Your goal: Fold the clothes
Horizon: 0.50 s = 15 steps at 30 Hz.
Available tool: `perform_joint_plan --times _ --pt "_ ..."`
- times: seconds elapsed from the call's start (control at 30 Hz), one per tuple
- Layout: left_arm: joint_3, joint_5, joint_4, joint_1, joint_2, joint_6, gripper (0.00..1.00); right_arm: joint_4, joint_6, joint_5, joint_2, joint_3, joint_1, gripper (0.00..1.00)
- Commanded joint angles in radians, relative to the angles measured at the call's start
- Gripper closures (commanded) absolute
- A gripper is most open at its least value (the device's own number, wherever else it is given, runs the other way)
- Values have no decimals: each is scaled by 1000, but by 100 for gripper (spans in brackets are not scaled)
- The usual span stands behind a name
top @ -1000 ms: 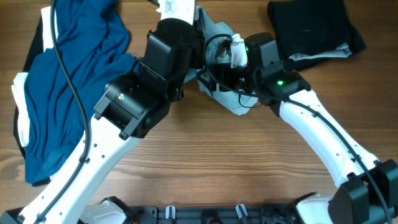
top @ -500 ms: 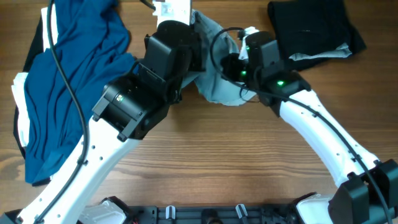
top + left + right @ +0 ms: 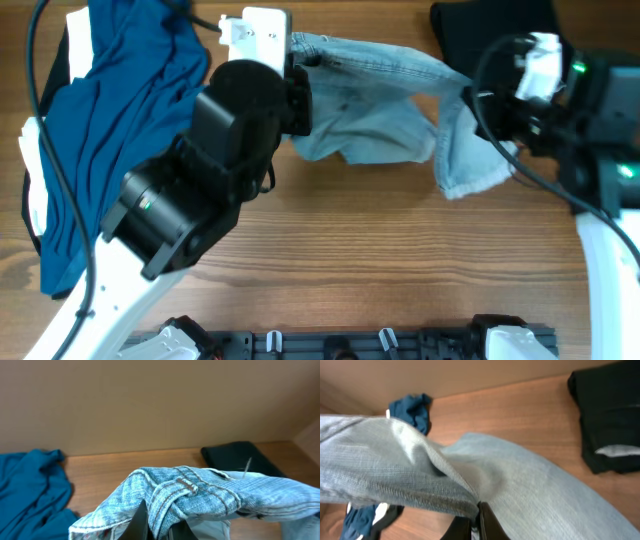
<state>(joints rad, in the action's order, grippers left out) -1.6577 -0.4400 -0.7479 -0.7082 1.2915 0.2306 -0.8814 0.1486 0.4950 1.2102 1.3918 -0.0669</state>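
Observation:
The pale denim shorts (image 3: 380, 110) hang stretched between my two grippers above the table's far middle. My left gripper (image 3: 300, 85) is shut on the waistband at the shorts' left end. In the left wrist view its fingers (image 3: 160, 525) pinch the stitched band of the shorts (image 3: 210, 492) beside a belt loop. My right gripper (image 3: 480, 112) is shut on the cloth at the right end, and a frayed leg droops below it. In the right wrist view those jaws (image 3: 477, 522) clamp a fold of the denim (image 3: 535, 495).
A deep-blue garment (image 3: 110, 130) lies heaped along the left side, with white cloth (image 3: 35, 190) showing under it. A folded black garment (image 3: 500, 35) sits at the far right corner, close behind the right gripper. Bare wooden table (image 3: 380, 260) lies in front.
The right gripper closed on the denim and pulled it far to the right, spreading the bunched shorts out. The left arm shifted slightly left, still holding the waistband.

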Motion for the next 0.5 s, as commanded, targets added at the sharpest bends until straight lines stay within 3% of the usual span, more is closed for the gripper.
perform_joint_plan --times 0.0,0.23,0.47 --pt "-31 -100 32 -42 -103 15 96 -103 -69 -63 -75 54 -85 96" --pt "-31 -121 -44 -215 -210 22 96 -307 -105 -68 -179 109 -119 96" --pt "-31 -199 -238 -328 -291 146 96 -438 -127 -67 -242 174 -119 96"
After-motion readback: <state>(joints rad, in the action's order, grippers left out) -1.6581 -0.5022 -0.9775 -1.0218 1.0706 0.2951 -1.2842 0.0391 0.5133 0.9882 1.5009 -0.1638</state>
